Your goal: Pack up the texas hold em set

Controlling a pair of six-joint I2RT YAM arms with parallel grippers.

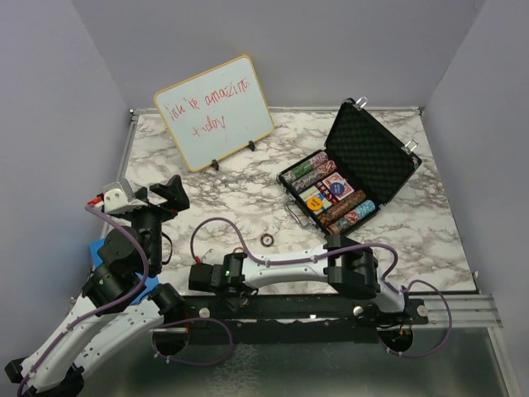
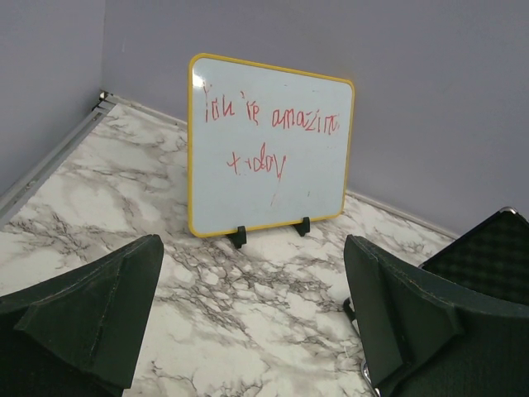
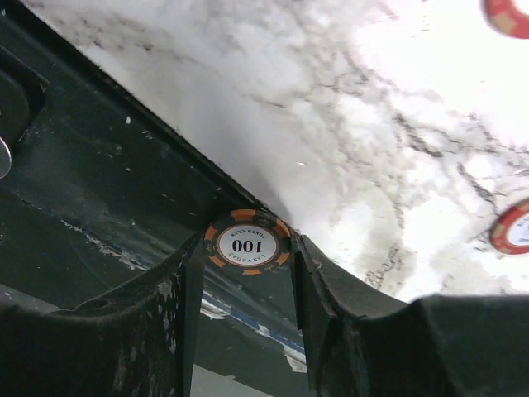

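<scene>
The right end effector is opening around a 100 chip at the counter's near edge; the left end effector gapes apart, idle

The left arm has white shells on its long links and black joints, with a blue object behind it. A purple cable loops along it, and a white camera housing with a red tip sits at its wrist. The left gripper has thick, dark, wedge-shaped fingers. The right arm is also white and black, with a green light and a second cable, also purple. The right gripper has dark fingers scuffed with pale marks.
</scene>
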